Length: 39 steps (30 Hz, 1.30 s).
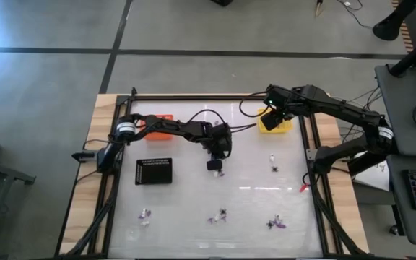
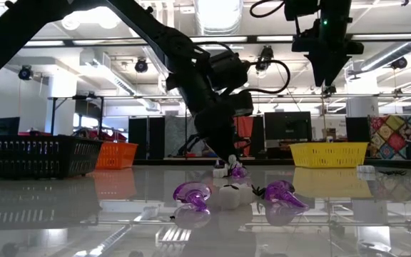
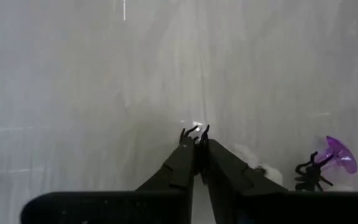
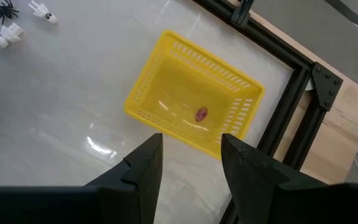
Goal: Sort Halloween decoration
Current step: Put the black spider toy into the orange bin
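1. The table (image 1: 193,217) had a pale, glossy top framed by black rails on a wooden base; it mirrored the ceiling lights.
2. Beyond it, the low view showed an open workroom with strip lights, monitors and desks.
3. Three trays sat on the top: an orange tray (image 1: 157,124) far left, a black tray (image 1: 154,171) nearer the left edge, a yellow tray (image 4: 191,109) far right.
4. The left gripper (image 1: 215,165) was down near the table's middle, its jaws pressed together on a tiny black spider (image 3: 194,133).
5. Just beside it lay a purple trinket (image 3: 339,154) and another black spider (image 3: 309,174).
6. The right gripper (image 4: 191,163) hung above the yellow tray, jaws apart and empty.
7. One small reddish trinket (image 4: 201,114) lay inside that tray.
8. More trinkets were scattered well apart: a pair (image 1: 274,162) toward the right, and three small groups along the near edge (image 1: 146,214) (image 1: 218,216) (image 1: 276,223).
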{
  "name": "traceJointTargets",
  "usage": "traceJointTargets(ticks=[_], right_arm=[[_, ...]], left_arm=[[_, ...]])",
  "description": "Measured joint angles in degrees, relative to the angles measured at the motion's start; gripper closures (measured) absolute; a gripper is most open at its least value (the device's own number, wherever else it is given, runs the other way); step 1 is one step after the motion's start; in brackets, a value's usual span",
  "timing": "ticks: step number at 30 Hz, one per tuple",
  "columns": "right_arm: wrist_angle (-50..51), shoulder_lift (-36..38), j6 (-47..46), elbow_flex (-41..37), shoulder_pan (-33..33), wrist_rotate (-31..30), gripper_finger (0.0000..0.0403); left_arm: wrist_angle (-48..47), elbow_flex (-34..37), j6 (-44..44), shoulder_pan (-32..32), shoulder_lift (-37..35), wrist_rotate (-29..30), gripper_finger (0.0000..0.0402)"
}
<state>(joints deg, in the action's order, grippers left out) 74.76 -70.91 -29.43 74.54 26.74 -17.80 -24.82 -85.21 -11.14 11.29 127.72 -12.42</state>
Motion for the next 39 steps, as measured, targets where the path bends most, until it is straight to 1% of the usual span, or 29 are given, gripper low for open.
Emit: traceJointTargets(ticks=[4, 8, 15, 19, 24, 28, 33, 36, 39], right_arm=[[0.00, 0.00, -0.02, 0.00, 0.02, 0.00, 0.0248], [0.00, 0.00, -0.06, 0.00, 0.02, 0.00, 0.0248], [0.00, 0.04, -0.11, 0.00, 0.00, -0.01, 0.0248], [-0.02, 0.04, -0.13, 0.00, 0.02, -0.02, 0.0248], [0.00, 0.04, -0.13, 0.00, 0.01, -0.04, 0.0248], [0.00, 0.04, -0.13, 0.00, 0.02, -0.02, 0.0248], [-0.01, 0.04, -0.13, 0.00, 0.00, -0.02, 0.0248], [-0.02, 0.04, -0.13, 0.00, 0.00, -0.02, 0.0248], [-0.02, 0.04, -0.15, 0.00, 0.00, 0.05, 0.0248]], left_arm=[[-1.38, -0.99, -0.01, 0.00, -0.02, 0.48, 0.0398], [-4.89, -2.78, 0.02, 0.02, -0.59, 0.69, 0.0401], [-8.03, -2.87, -0.31, 0.11, -4.42, 1.55, 0.0401], [-9.14, -2.80, -0.33, 0.09, -6.53, 4.52, 0.0401], [-12.13, -2.84, -0.34, 0.09, -9.09, 5.23, 0.0401], [-14.44, -2.93, -0.57, 0.10, -12.39, 5.07, 0.0401], [-17.74, -1.74, -1.67, 0.67, -18.04, 9.66, 0.0401], [-20.55, -1.00, -1.68, 1.84, -21.69, 10.07, 0.0401], [-22.65, 0.77, -1.66, 3.24, -25.36, 12.17, 0.0401]])
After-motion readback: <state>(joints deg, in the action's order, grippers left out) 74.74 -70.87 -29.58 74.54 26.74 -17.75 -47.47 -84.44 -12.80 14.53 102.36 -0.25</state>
